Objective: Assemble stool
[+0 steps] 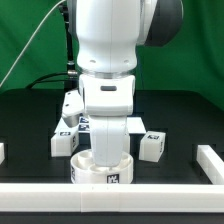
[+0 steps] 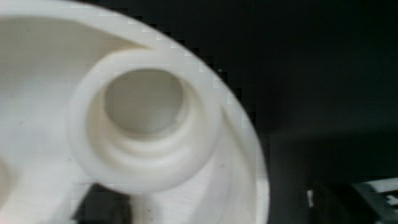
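1. Arm (image 1: pixel 105 60) is blocking mid-table; leg blocks (image 1: pixel 152 146) are sitting on either side of it.
2. Seat (image 1: pixel 100 172) is lying just behind the border rail (image 1: pixel 160 196), under the gripper (image 1: pixel 103 152), and is overfilling the wrist view.
3. Fingers are still well open, with nothing gripped yet; I can't tell whether they are moving.

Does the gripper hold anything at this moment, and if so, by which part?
No, it holds nothing. The gripper is down at the round seat, but its fingertips, at the bottom edge of the wrist view, are still apart, so there is no hold yet; whether they are moving cannot be told.
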